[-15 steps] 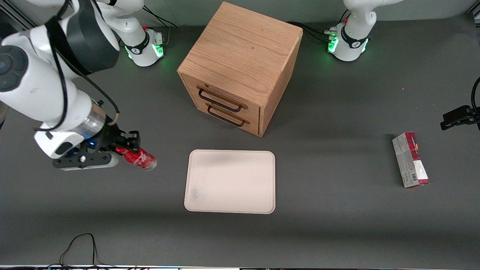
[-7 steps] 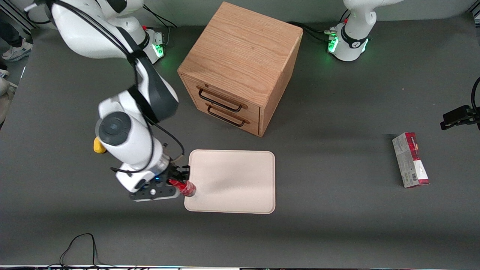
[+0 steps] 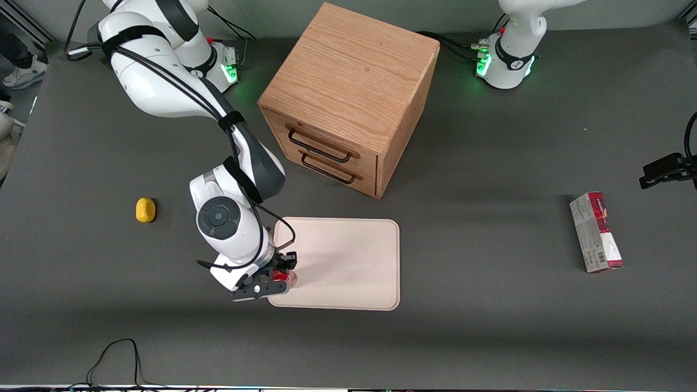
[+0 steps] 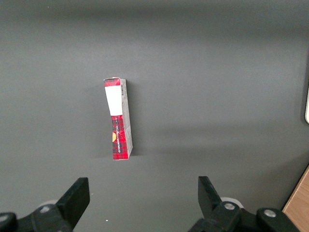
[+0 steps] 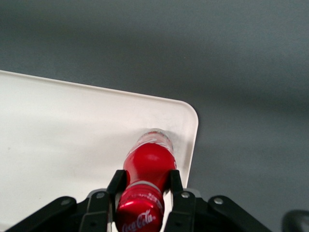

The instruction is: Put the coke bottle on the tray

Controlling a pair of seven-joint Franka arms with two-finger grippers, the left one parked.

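A dark grey matte table (image 3: 490, 337) lies under soft, even overhead light, with an oak two-drawer cabinet (image 3: 348, 92) standing toward twelve o'clock, its black-handled drawer fronts facing about seven o'clock, and a pale wall (image 3: 463, 13) edging the table at twelve.

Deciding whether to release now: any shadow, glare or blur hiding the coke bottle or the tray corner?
Front view: arm shadow dims the tray near the gripper, whose body hides most of the coke bottle. Right wrist view: bottle close and slightly soft, cap glossy, tray corner evenly lit, no glare.
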